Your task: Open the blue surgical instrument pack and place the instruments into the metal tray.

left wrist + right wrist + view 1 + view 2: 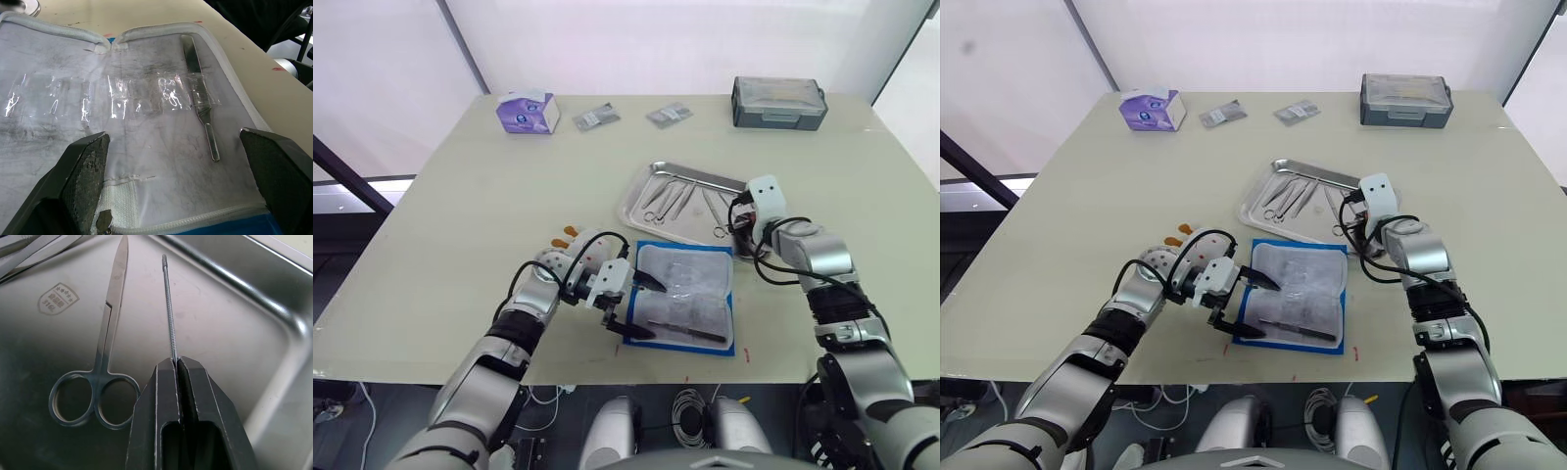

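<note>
The blue surgical instrument pack (686, 295) lies unfolded near the table's front edge, pale lining up. One slim silver instrument (200, 98) is tucked under a clear strap on its near side. My left gripper (643, 308) is open at the pack's left edge, its fingers (85, 171) spread over the lining. Just beyond the pack sits the metal tray (634, 196) with several instruments in it, among them scissors (105, 350). My right gripper (176, 363) is shut on a thin probe (169, 308), held low over the tray's right end.
A grey lidded box (778, 102) stands at the back right. A purple-and-white box (527, 112) and two small grey packets (595, 118) (668, 115) lie along the back. The table's front edge runs just below the pack.
</note>
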`<act>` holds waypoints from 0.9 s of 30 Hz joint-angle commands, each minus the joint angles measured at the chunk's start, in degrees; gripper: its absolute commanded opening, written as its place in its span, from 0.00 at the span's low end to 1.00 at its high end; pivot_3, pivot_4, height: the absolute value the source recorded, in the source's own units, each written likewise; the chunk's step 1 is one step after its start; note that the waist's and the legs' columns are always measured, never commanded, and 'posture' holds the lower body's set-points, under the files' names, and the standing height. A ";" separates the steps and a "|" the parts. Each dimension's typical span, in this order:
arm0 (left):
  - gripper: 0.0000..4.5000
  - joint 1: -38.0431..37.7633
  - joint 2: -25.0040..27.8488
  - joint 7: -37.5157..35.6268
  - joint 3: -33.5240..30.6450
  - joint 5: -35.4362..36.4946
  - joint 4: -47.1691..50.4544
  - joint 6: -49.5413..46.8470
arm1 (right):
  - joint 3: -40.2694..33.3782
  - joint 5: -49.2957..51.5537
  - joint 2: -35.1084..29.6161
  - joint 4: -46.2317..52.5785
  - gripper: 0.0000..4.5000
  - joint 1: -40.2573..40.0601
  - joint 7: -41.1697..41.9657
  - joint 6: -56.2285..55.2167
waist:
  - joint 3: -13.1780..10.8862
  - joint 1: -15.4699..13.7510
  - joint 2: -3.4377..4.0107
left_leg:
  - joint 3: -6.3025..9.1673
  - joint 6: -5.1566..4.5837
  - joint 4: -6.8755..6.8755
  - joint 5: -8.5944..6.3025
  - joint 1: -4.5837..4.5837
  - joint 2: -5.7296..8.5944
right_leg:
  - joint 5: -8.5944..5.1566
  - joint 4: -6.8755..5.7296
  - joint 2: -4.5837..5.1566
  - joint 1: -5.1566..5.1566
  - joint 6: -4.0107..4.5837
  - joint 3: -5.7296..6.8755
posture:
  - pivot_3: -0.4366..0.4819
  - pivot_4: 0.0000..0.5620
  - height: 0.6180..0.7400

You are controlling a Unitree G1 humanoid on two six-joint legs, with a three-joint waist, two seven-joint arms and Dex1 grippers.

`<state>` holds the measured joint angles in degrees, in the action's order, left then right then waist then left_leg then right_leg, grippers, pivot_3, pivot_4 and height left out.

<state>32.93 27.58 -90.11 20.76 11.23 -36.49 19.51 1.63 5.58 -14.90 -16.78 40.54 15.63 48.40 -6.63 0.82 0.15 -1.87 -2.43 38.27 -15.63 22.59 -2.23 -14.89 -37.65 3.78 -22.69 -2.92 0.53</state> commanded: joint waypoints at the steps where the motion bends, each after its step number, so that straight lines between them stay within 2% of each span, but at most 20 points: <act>1: 1.00 -2.81 1.53 -0.67 2.85 -5.68 -3.48 -0.99 | -1.01 0.49 1.51 1.19 0.02 0.85 -1.27 1.71 | 0.00 0.01 0.00 | 0.00 0.00 0.00 0.00 0.00 0.00 | 0.00 0.00 0.00 0.00 0.00 0.00 | 0.48 0.27 0.89; 14: 1.00 -2.72 1.52 -0.69 2.91 -5.73 -3.47 -1.15 | -0.30 0.85 3.67 4.78 0.02 -0.47 -1.03 5.81 | 0.01 0.02 0.01 | 0.01 0.00 -0.01 0.00 0.00 0.00 | 0.00 0.01 0.00 0.00 0.00 0.00 | 0.48 0.27 0.89; 25: 1.00 -2.31 1.54 -0.84 2.88 -5.81 -4.05 -0.82 | -0.67 0.01 3.81 4.35 0.02 -0.34 -2.63 4.83 | 0.00 0.03 0.01 | 0.01 0.00 -0.02 0.00 0.00 0.00 | 0.00 0.01 0.00 0.00 0.00 0.01 | 0.48 0.27 0.89; 27: 1.00 -2.20 1.50 -0.87 2.87 -5.80 -4.18 -0.79 | -0.58 0.06 3.64 4.80 0.14 -0.50 -2.29 4.30 | 0.00 0.02 0.01 | 0.01 0.00 -0.02 0.00 0.00 0.00 | 0.00 0.01 0.00 0.00 0.00 0.01 | 0.48 0.27 0.89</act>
<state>33.25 27.58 -90.11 20.76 11.23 -36.47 19.47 1.18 5.68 -10.89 -13.12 40.35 13.36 53.42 -6.63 0.84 0.16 -1.86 -2.43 38.24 -15.63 22.58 -2.23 -14.89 -37.64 3.78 -22.70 -2.92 0.53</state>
